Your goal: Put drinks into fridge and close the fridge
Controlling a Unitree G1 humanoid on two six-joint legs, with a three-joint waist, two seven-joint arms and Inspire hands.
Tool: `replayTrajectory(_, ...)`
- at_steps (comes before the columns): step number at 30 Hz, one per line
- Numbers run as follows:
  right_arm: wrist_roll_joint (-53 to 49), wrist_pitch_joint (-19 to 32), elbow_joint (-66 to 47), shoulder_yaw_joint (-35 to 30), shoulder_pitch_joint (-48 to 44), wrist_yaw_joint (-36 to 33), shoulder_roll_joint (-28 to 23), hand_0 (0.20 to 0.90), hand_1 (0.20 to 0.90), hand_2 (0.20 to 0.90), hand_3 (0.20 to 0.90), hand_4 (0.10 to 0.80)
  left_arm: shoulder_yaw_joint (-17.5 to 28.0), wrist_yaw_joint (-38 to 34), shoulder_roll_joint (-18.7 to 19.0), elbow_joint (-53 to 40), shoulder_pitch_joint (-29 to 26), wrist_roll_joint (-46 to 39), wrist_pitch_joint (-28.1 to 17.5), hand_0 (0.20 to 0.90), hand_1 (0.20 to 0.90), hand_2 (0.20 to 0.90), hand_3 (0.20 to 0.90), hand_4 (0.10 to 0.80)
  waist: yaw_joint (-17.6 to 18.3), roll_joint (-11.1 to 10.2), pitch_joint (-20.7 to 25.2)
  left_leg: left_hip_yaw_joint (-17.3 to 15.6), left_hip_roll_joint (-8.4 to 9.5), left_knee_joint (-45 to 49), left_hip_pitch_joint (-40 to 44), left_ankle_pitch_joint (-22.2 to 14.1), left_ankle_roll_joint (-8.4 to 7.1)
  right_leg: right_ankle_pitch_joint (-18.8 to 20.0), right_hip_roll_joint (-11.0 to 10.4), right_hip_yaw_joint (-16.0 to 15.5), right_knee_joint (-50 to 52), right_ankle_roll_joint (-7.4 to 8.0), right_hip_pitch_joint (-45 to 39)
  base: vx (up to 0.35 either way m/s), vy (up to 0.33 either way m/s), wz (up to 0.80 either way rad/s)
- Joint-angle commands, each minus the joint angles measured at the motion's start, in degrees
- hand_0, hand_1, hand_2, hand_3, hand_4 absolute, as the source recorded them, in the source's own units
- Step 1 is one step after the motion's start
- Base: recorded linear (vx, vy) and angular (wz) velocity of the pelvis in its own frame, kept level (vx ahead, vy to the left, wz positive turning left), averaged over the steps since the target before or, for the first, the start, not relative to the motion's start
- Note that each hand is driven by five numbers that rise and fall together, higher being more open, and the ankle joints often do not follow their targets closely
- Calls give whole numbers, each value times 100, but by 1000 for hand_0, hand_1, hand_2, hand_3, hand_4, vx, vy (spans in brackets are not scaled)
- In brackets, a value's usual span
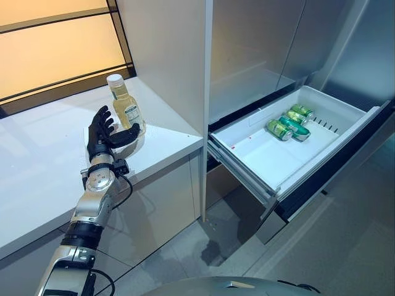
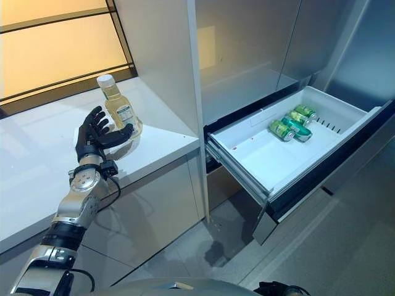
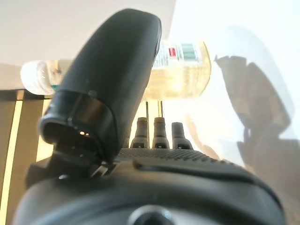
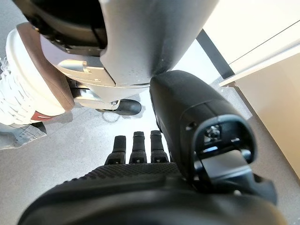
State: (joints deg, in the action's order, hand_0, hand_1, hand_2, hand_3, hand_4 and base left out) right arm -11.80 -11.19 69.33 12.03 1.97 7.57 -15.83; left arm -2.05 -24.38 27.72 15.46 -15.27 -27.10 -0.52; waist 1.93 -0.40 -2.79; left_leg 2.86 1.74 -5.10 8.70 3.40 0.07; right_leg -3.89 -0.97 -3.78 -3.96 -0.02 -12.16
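Currently the left hand (image 1: 102,137) is spread beside the bottle (image 1: 126,105) on the white counter (image 1: 37,166); the fridge drawer (image 1: 345,117) stands open.

Fingers are straight and the thumb (image 3: 117,65) reaches toward the bottle's base; contact cannot be confirmed. The bottle stands upright nearer the counter's front edge, just beside the tall cabinet panel (image 1: 166,55), which separates counter from fridge. Three green cans (image 1: 290,123) lie on their sides at the drawer's far end. In the left wrist view the thumb hides much of the bottle. The right hand (image 4: 154,183) shows mainly in its wrist view, fingers relaxed, holding nothing, above grey floor (image 4: 70,140).
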Motion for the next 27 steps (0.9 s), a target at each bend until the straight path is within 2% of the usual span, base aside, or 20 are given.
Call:
replayTrajectory(1, 42, -39, 52, 332, 33, 188, 158, 900, 900, 900, 900, 800, 261, -19, 464, 213, -1277, 83, -711, 900, 900, 900, 900, 800, 35, 73, 193, 92, 143, 36, 43, -603, 92, 282, 80, 80, 61, 304, 391, 0, 0, 0)
replayTrajectory(14, 53, 17, 128, 391, 37, 196, 149, 900, 900, 900, 900, 800, 262, 30, 608, 613, -1745, -87, -1164, 900, 900, 900, 900, 800, 124, 100, 249, 34, 140, 40, 54, -632, 87, 271, 86, 132, 69, 314, 411, 2, 0, -1)
replayTrajectory(27, 88, 56, 153, 401, 48, 262, 101, 900, 900, 900, 900, 800, 258, 214, 545, 426, -1838, -408, -1187, 900, 900, 900, 900, 800, 141, 83, 242, 44, 144, 45, 71, -661, 94, 246, 82, 163, 89, 313, 410, 6, 1, -4)
